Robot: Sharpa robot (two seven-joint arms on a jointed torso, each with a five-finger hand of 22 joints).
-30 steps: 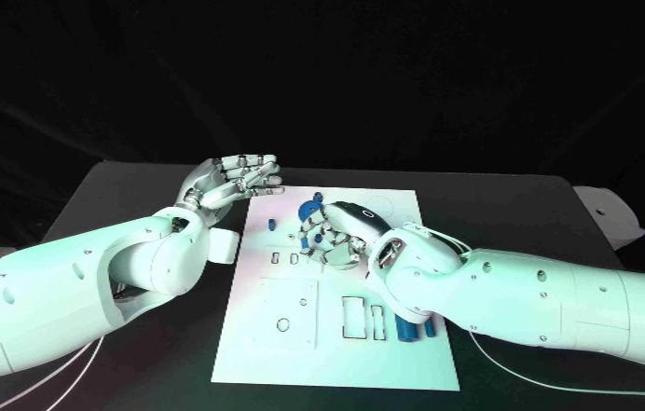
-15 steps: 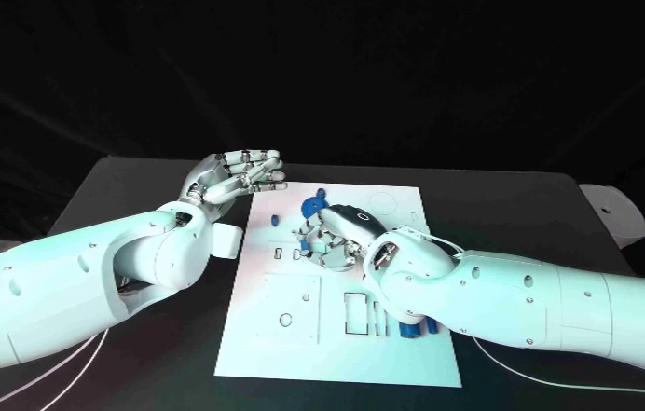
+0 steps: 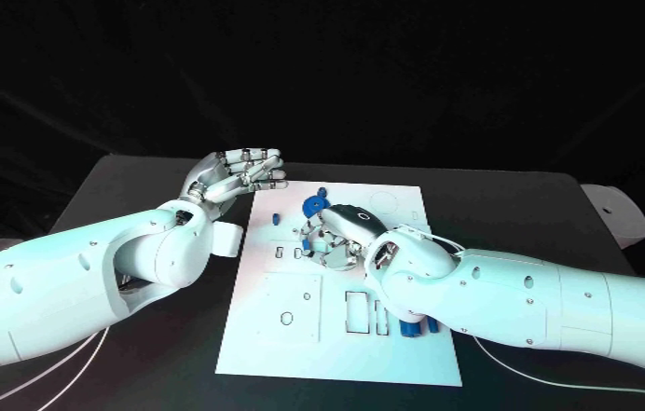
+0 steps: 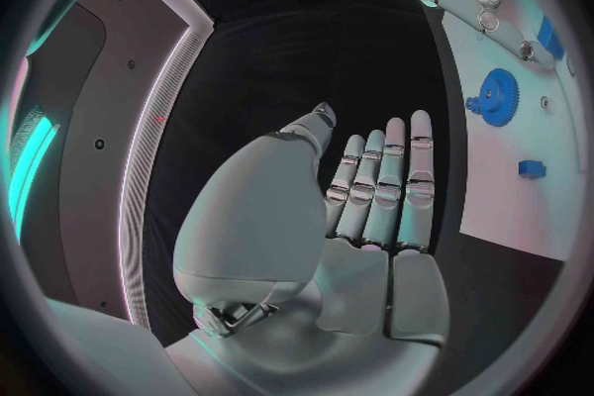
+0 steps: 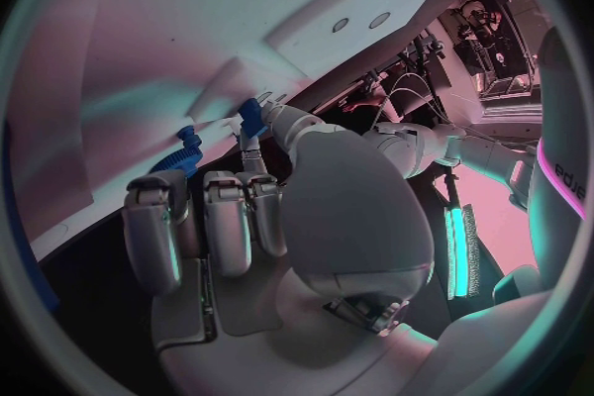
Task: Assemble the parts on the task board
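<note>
On the black table (image 3: 148, 187) lies the flat white rectangular task board (image 3: 276, 336), with a blue gear-shaped part (image 3: 312, 206) near its far edge and blue block parts (image 3: 414, 329) by its right edge. Beside the board's far left corner, the left hand (image 3: 240, 174) hovers empty, fingers straight and together. Over the board's middle, the right hand (image 3: 339, 236) pinches a small blue part (image 5: 251, 116).

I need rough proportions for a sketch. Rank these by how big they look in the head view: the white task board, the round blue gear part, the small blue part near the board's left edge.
1. White task board, by far the largest.
2. Round blue gear part.
3. Small blue part near the left edge, the smallest.
</note>
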